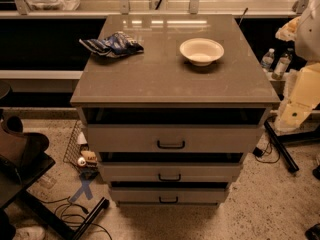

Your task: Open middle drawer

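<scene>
Currently the tool is only partly in frame, so I can't tell its state; only part of it and the cream arm shows at the right edge. Middle drawer sits lower centre between two other fronts, with a dark gap above it. Open floor lies in front, and a black strut at right.

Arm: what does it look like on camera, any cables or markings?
Only a slice of the arm shows at the right edge: boxy cream-white shell, rounded white segment above, a small dark round spot low down. No cables or markings visible on it. The tool is partly out of view, past that edge.
</scene>
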`<control>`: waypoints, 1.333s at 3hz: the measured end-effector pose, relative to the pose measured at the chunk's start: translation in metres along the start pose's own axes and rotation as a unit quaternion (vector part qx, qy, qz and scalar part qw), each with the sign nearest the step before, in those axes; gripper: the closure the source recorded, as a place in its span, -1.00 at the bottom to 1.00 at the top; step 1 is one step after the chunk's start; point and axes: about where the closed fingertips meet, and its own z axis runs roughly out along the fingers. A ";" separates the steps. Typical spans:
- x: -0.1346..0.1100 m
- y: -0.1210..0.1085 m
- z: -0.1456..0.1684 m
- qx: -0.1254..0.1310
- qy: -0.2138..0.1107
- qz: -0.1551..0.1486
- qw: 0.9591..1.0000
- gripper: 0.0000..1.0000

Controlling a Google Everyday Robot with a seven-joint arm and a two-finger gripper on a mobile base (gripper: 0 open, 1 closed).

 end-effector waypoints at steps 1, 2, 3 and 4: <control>0.000 0.000 0.000 0.000 0.000 0.000 1.000 -1.00; -0.002 0.003 0.008 0.011 -0.010 0.002 1.000 -1.00; -0.013 0.039 0.039 0.029 -0.046 0.027 0.998 -1.00; -0.021 0.069 0.095 0.026 -0.059 0.030 0.997 -1.00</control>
